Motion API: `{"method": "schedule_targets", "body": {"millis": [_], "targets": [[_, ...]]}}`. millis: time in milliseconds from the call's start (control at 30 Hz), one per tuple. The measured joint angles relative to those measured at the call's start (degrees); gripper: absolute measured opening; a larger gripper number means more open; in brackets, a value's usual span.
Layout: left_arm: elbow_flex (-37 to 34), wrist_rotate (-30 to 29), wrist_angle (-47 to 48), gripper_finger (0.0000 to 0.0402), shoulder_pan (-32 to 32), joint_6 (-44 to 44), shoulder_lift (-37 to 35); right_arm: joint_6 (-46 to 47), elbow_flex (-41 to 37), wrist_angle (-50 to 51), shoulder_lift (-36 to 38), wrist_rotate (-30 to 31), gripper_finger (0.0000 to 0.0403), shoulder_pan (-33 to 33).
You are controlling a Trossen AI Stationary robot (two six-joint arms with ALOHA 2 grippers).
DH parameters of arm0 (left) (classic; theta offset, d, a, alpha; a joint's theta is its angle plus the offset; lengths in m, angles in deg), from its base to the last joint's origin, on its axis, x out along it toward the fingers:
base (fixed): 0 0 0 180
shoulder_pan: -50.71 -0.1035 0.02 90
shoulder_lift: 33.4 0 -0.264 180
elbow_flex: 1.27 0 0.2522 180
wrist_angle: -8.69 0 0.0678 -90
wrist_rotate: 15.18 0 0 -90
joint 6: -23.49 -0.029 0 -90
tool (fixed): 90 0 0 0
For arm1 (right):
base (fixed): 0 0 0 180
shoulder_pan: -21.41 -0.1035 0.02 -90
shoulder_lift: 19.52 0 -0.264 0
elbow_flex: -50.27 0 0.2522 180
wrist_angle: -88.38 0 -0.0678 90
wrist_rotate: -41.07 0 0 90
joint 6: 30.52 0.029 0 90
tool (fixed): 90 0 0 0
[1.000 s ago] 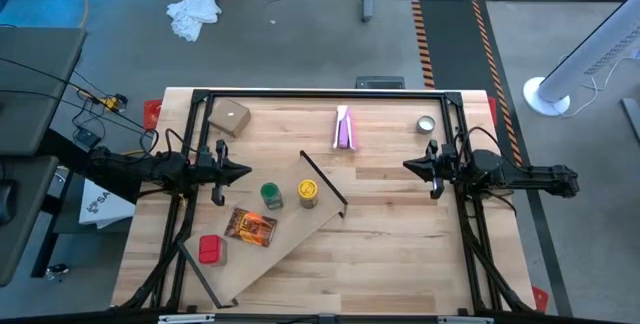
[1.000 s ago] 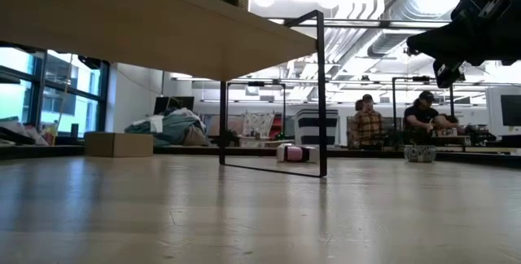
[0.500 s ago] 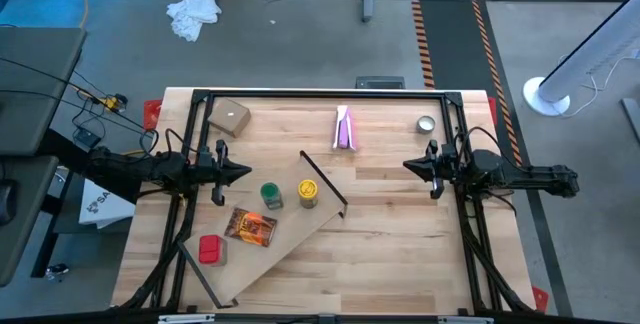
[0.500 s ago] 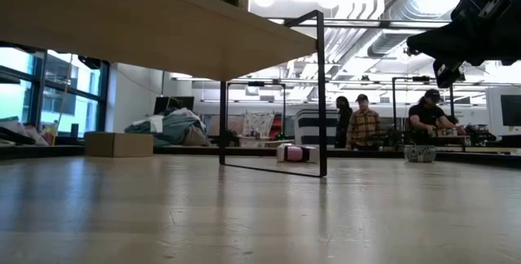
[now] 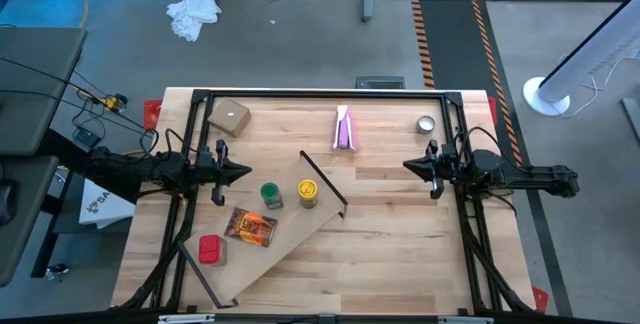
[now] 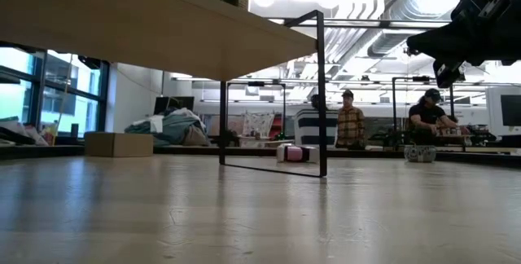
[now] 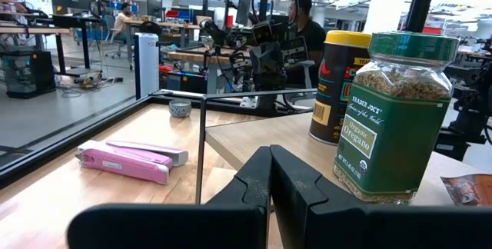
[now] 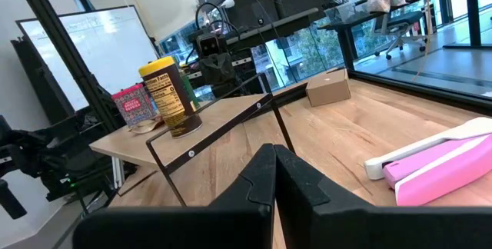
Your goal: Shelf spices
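Note:
The shelf (image 5: 262, 234), a light wood plank on thin black legs, stands slantwise on the table's left half. On its top stand the green-lidded jar (image 5: 271, 196), the yellow jar (image 5: 308, 194) and the red container (image 5: 210, 250); the orange-brown packet (image 5: 250, 226) lies flat there. My left gripper (image 5: 247, 173) hovers shut just beyond the shelf's far left side, near the green-lidded jar (image 7: 393, 118). My right gripper (image 5: 408, 167) hovers shut over the table's right half, pointing at the shelf (image 8: 215, 126).
A tan cardboard box (image 5: 229, 117) sits at the far left, a pink-and-white stapler (image 5: 344, 129) at the far middle, a small grey patterned bowl at the far right. Bare wood shows between the shelf and the right arm. People stand in the room behind.

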Motion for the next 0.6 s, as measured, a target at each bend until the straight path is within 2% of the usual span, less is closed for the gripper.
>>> {"method": "schedule_targets", "body": {"millis": [600], "targets": [[0.0,0.0,0.0,0.0003,0.0,0.0,0.0,0.0,0.0,-2.0,-0.1,1.2,0.0,0.0]]}}
